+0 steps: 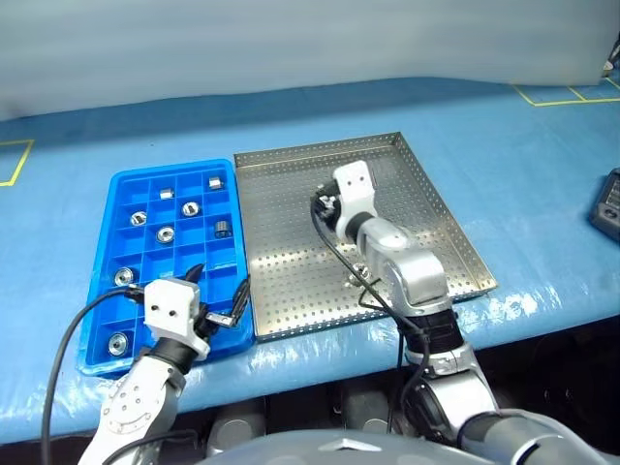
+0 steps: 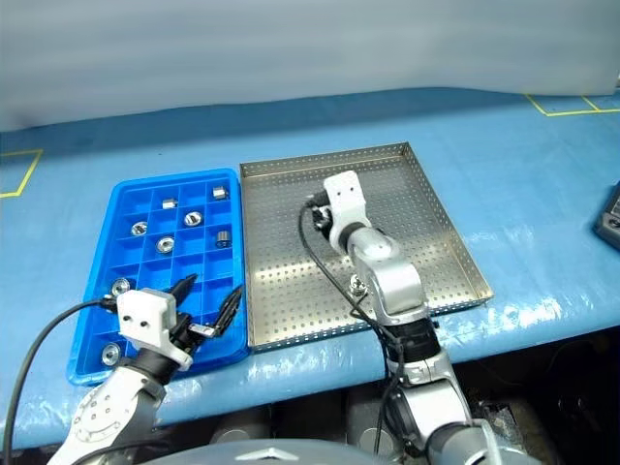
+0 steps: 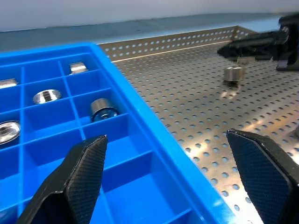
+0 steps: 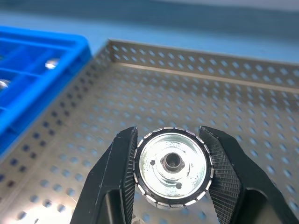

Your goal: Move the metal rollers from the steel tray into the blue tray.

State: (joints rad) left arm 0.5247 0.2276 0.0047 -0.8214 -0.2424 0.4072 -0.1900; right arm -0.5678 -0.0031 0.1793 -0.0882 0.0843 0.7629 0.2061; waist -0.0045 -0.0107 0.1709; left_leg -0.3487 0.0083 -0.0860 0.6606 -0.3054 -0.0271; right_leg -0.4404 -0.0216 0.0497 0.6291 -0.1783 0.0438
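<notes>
Silver gleams between two black fingers: the right gripper (image 4: 171,173) is clamped on a metal roller (image 4: 172,166), its round face and dark centre hole turned straight at the wrist camera, the perforated floor of the steel tray (image 4: 261,116) spread out below it. From the head views that held roller is hidden behind the right wrist's white housing, so only the gripper (image 1: 325,205) shows there, up over the middle of the steel tray (image 1: 441,218). Another roller (image 3: 233,74) stands on the steel tray's dotted floor, peeking out beside the right forearm, half covered by the arm. Over on the left, the left gripper (image 1: 221,293) hovers at the near right corner of the blue tray (image 1: 124,182), jaws wide apart and holding nothing, its fingertips (image 3: 88,161) straddling the blue rim in the wrist view. Several rollers (image 1: 166,234) already sit in separate compartments of the blue tray, one per cell; the cells nearest the robot are partly masked by the left wrist. Both trays lie just beside each other on a blue cloth-covered table (image 1: 523,136) marked with yellow tape lines (image 1: 567,97), a pale wall behind. A dark object (image 1: 608,203) is cut off at the right edge, too little of it showing to name.
</notes>
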